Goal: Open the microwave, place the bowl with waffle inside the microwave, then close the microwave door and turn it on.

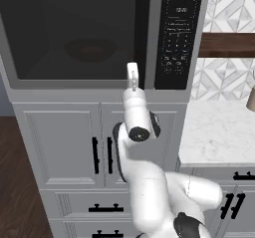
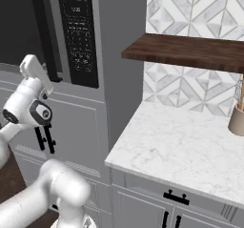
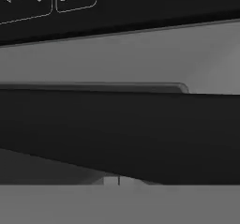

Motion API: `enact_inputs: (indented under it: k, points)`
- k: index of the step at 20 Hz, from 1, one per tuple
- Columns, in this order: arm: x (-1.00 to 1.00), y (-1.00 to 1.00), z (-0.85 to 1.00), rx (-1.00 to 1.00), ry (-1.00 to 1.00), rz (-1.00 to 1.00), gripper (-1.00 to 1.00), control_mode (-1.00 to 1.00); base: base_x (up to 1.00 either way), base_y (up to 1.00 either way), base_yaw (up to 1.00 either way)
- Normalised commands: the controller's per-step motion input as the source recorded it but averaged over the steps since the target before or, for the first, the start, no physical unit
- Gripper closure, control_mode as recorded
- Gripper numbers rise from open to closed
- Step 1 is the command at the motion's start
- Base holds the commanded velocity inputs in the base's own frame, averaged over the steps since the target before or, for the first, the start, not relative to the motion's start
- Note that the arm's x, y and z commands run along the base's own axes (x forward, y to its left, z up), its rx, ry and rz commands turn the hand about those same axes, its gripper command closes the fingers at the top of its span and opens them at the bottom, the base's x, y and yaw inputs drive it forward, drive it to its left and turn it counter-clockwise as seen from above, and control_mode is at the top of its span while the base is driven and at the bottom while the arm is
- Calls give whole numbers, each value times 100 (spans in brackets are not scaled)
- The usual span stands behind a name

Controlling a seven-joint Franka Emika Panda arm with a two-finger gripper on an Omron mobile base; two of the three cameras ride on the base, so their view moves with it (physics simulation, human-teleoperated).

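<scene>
The microwave (image 1: 99,90) is built in above the cabinets, and its microwave door (image 1: 74,33) stands closed. Behind the dark glass I make out the round brown bowl (image 1: 91,49); the waffle is too dim to tell. My gripper (image 1: 132,71) is raised at the door's lower right corner, by the bottom end of the tall black handle (image 1: 142,33), left of the keypad (image 1: 177,33). From the right I see the gripper (image 2: 29,64) just left of the handle (image 2: 45,31). The hand view has the handle (image 3: 117,134) very close, with keypad (image 3: 47,3) above. The jaws are shut, with nothing seen between them.
Grey cabinet doors with short black handles (image 1: 102,155) sit under the microwave. A marble counter (image 2: 181,146) runs to the right, with a dark wooden shelf (image 2: 190,50) over it and a tan container (image 2: 237,117) at its far right.
</scene>
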Motion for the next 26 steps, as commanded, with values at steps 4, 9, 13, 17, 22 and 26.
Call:
enact_inputs:
  k: [4, 9, 13, 17, 22, 26]
  points:
    - [21, -100, 38, 47, 42, 12, 100, -100, 0, 0, 0]
    - [22, -94, 51, 43, 50, 11, 100, -100, 0, 0, 0]
    - [-43, 23, 41, 6, 28, 22, 100, -100, 0, 0, 0]
    - [-80, 43, 53, -1, 15, 24, 100, -100, 0, 0, 0]
    - [-94, 18, 47, -2, 34, 9, 100, -100, 0, 0, 0]
    - [-64, 0, 28, -3, 70, -11, 100, -100, 0, 0, 0]
